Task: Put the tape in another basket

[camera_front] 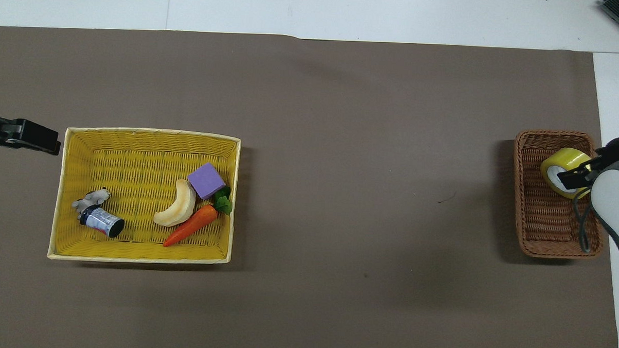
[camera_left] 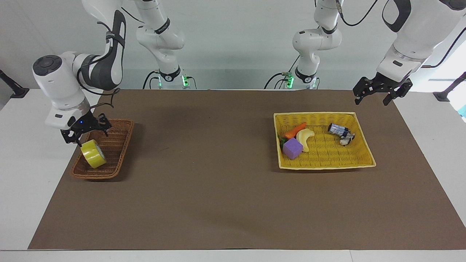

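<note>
Right hand point(camera_left: 84, 133) is seen just above the tape point(camera_left: 93, 154) in the basket point(camera_left: 116, 145), its grip open, so a straight upward withdrawal is advised.

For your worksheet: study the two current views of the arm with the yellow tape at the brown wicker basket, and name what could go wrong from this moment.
1. The right gripper sits close above the thick roll of translucent yellow tape in the narrow dark-brown wicker basket; it has let go, but lifting may still drag the roll out.
2. The roll appears tilted on its edge, so it may roll or topple inside the basket.
3. The gripper hangs near the basket's rim and could catch it.
</note>
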Available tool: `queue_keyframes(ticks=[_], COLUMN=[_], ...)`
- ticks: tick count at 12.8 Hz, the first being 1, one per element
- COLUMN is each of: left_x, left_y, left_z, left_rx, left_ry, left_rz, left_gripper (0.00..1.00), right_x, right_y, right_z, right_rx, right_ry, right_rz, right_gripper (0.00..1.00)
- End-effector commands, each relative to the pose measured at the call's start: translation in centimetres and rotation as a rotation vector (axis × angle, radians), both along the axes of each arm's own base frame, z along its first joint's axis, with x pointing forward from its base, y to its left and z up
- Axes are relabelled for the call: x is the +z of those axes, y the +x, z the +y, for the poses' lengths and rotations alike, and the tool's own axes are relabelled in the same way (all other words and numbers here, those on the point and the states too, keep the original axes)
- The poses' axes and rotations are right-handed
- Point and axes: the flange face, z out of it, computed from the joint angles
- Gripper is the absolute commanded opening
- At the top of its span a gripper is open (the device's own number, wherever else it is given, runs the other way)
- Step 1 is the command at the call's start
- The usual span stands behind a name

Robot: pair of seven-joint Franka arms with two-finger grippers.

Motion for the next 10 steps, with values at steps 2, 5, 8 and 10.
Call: queue_keyframes(ticks=[2, 5, 8, 10], left_x=[0.3, 0.3, 0.3, 0.4], left_y=[-0.3, -0.3, -0.3, -0.4], left_z=[0.2, 0.2, 0.2, 0.2], left_rx=[-0.012, -0.012, -0.012, -0.012], left_ry=[0.022, 0.022, 0.022, 0.022], left_rz=[0.006, 0.006, 0.006, 0.004], left_gripper=[1.00, 1.00, 1.00, 1.00], right_x=[2.3, 3.3, 6.1, 8.9], right_y=[-0.6, -1.3, -2.5, -3.4], right_z=[5.2, 8.7, 12.0, 14.1], right_rx=[-0.126, -0.306, -0.448, -0.513], right_ry=[0.014, 0.032, 0.059, 0.068], right_rz=[-0.021, -0.009, -0.013, -0.025], right_gripper=[1.00, 1.00, 1.00, 1.00])
